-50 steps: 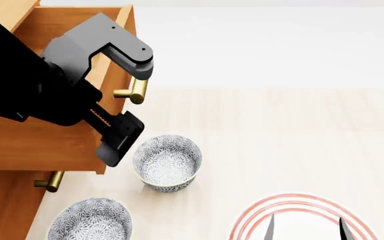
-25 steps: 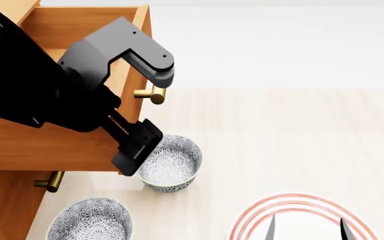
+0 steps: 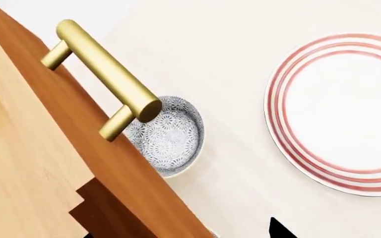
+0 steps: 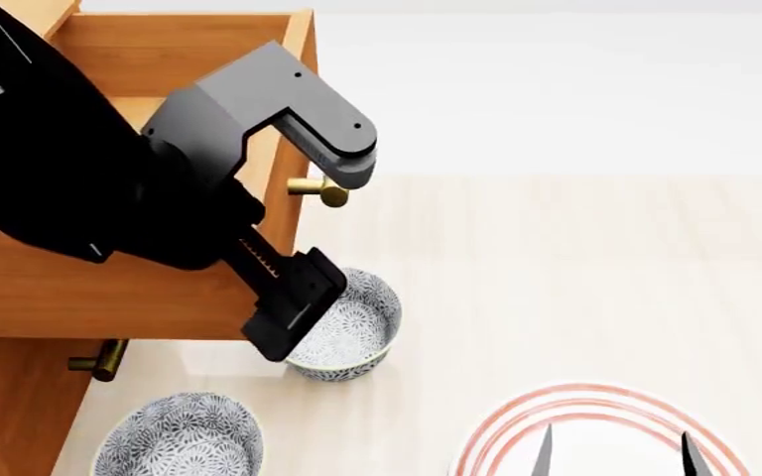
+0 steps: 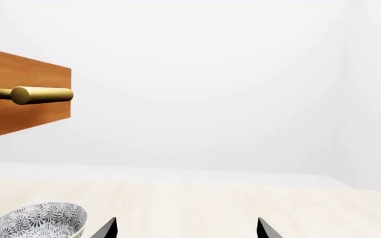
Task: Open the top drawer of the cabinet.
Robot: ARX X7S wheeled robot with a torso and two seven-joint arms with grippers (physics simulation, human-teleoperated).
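- Since the earlier head views, the top drawer [image 4: 156,288] has slid farther out of the cabinet [image 4: 11,416] at my far left, and its front edge now overhangs the farther bowl's rim.
- My left gripper [image 4: 321,233] has travelled with it, jaws spread wide apart on either side of the brass handle [image 4: 321,190] without clamping it.
- The top drawer is an orange-brown wooden box with a lighter interior; my left wrist camera shows its brass bar handle on two short posts.
- Below it, I see the end of a second brass handle [image 4: 100,360] on the lower drawer.
- I count two patterned bowls on the pale desk [image 4: 593,278]: one [image 4: 348,332] just beside the drawer front, another [image 4: 180,436] nearer me.
- One white plate [image 4: 606,436] with red rings lies at right.
- My right gripper [image 4: 613,451] shows only as two dark tips, held apart, over that plate.
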